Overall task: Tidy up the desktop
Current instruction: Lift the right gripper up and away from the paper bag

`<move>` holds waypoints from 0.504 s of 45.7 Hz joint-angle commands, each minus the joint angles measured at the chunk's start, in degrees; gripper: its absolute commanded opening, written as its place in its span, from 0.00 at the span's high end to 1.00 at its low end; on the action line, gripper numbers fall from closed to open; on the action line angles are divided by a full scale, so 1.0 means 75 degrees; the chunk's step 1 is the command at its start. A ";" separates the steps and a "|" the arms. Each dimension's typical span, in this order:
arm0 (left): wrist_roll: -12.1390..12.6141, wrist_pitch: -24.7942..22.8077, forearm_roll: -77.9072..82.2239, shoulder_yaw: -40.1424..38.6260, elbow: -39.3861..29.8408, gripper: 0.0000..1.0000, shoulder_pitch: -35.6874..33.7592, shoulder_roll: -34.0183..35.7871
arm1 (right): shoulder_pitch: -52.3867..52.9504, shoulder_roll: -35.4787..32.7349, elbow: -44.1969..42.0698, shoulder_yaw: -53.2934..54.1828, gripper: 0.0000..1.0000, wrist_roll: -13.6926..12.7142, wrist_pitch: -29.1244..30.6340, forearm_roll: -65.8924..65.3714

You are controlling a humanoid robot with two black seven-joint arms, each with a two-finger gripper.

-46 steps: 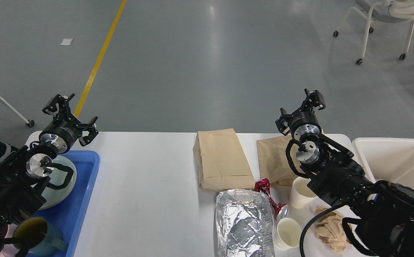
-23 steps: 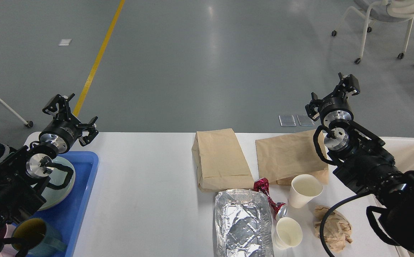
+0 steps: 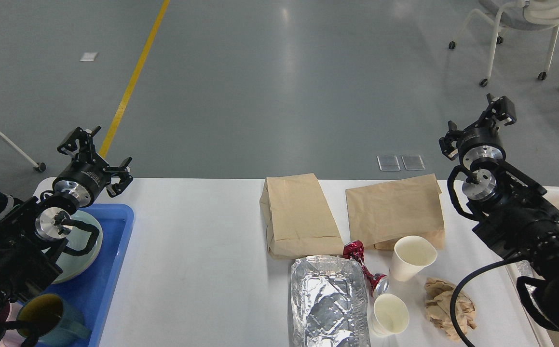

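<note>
Head view: right gripper [image 3: 478, 124] has swung further right & up vs 0.5 s ago, now off the desktop [image 3: 197, 260] past its far right corner, fingers apart, empty. That uncovers all of the right paper bag [image 3: 395, 209]. Left gripper [image 3: 97, 156] unchanged, fingers spread, empty, above the blue tray [image 3: 110, 270] at desktop's left end. Bags, foil container [image 3: 330, 301], 2 paper cups [image 3: 412, 258] haven't moved.
</note>
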 commanded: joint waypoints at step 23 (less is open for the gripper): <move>-0.0002 0.0000 0.0000 0.0000 0.0003 0.03 0.0000 0.0001 | -0.0445 -0.0257 -0.0013 -0.2884 0.00 -0.0012 -0.0106 -0.0902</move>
